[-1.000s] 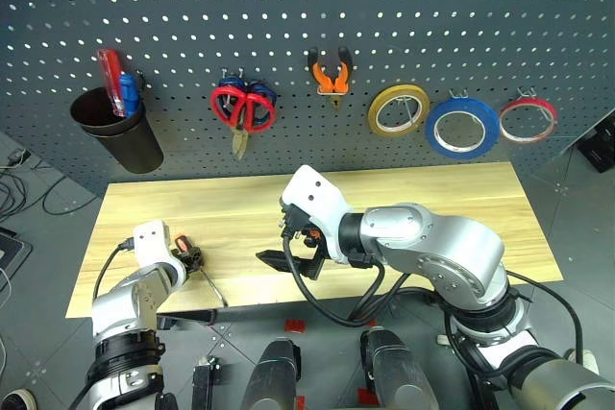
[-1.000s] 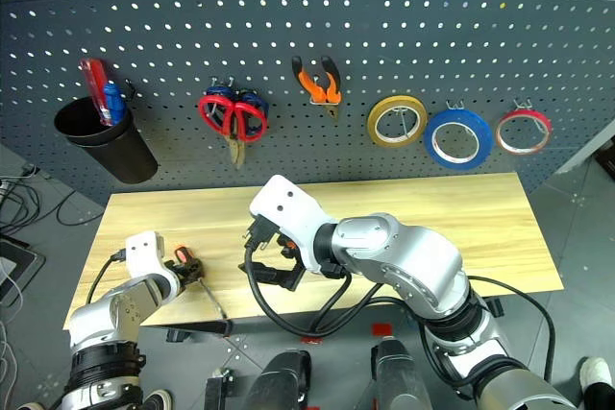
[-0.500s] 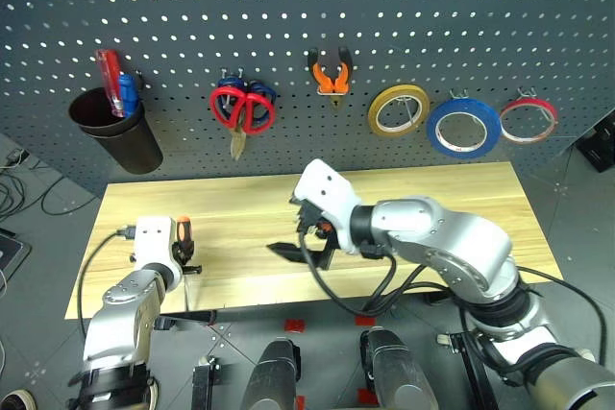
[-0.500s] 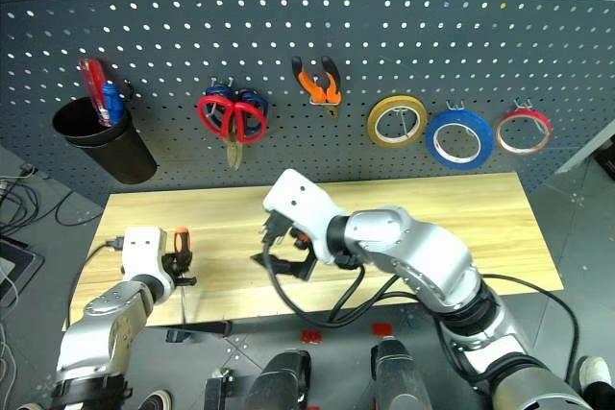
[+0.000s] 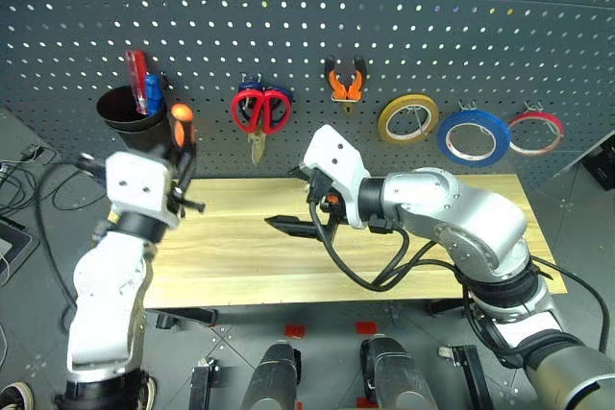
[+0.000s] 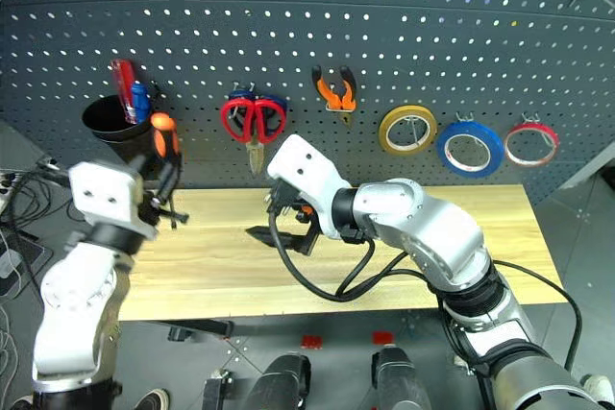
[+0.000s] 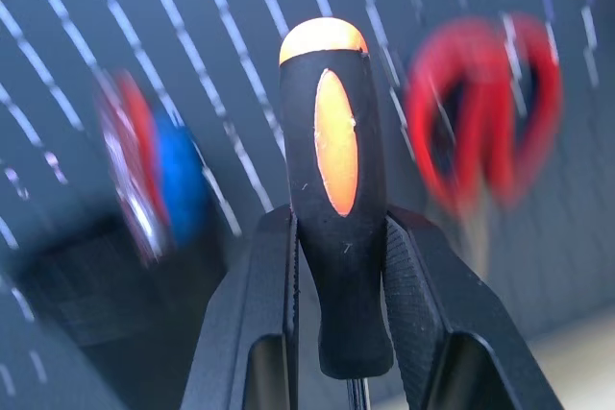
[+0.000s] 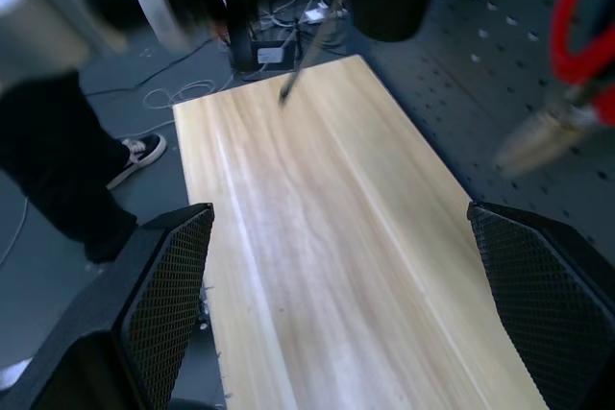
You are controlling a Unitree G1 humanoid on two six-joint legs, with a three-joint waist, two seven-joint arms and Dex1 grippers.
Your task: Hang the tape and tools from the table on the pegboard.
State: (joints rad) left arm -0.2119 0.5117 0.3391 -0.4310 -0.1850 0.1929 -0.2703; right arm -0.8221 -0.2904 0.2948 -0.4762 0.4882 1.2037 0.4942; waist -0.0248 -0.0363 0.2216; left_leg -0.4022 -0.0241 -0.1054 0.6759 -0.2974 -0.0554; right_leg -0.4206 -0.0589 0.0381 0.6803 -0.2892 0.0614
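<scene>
Most of the job looks done: the red-handled scissors (image 5: 261, 110), pliers (image 5: 345, 81) and blue tape (image 5: 473, 136) hang on the pegboard (image 5: 384, 7), and the worktop (image 5: 240, 237) lies bare. The left pincer (image 7: 336, 266) clamps the screwdriver (image 5: 182, 136) by its handle, raised beside the black cup (image 5: 130, 114) (likely its destination). The right pincer (image 5: 307, 223) hangs wide open, empty.

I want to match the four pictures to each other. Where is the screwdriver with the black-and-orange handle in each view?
Left eye view: screwdriver at upper left, upright in the left tool, beside the black cup.
Right eye view: upper left.
Left wrist view: centre, handle between both fingers.
Right wrist view: its tip, blurred.
Shared landmark: red-handled scissors.
</scene>
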